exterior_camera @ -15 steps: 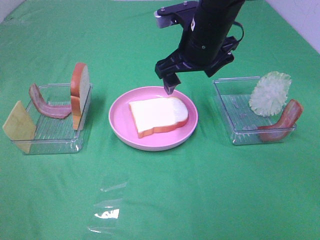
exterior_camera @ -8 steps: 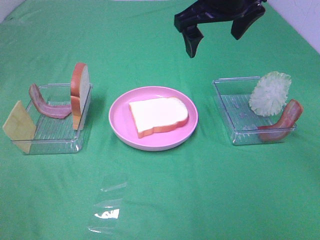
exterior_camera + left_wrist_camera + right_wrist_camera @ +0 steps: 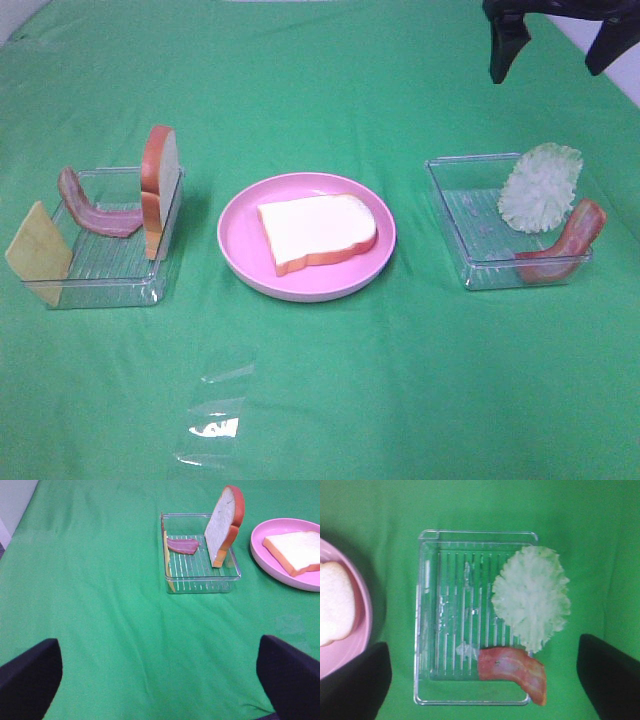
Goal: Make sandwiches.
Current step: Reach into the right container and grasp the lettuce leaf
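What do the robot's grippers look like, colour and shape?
The right gripper is plain matte black, with two fingers tapering to blunt tips. The left gripper shows the same dark, rounded fingers. No cables, markings or labels are visible.

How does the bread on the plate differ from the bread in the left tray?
The plate slice lies flat, white face up; the tray slice stands on edge at a wall of the left tray. The plate slice is alone on the pink plate; the tray slice shares its tray with a bacon strip and a cheese square. Both are white with orange-brown crust.
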Robot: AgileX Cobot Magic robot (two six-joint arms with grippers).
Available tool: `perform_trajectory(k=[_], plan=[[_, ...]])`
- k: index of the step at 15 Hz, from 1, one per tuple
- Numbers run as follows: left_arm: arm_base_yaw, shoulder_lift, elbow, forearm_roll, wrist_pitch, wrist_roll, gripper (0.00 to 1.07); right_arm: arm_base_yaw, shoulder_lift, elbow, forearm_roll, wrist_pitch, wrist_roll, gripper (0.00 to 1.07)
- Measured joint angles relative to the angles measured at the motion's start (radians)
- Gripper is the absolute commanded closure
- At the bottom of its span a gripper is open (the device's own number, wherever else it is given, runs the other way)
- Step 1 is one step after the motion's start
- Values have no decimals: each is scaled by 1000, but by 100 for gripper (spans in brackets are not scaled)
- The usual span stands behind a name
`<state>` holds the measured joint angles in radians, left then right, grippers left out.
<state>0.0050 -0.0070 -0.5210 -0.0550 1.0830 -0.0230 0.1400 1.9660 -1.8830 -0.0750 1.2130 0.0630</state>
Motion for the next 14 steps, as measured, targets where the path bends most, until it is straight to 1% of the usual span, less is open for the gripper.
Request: perform_trajectory(k=[4,7,10,14], plan=[[0,0,0,-1,0,0,9,-128,0,0,35,0,-22,11],[0,0,0,-1,0,0,9,-181,5,0,35,0,-23,11],[0,0,0,-1,0,0,9,-191,48,-1,35,2,-23,11],[0,0,0,-1,0,0,9,-191,157,-1,62,-37,-23,11]])
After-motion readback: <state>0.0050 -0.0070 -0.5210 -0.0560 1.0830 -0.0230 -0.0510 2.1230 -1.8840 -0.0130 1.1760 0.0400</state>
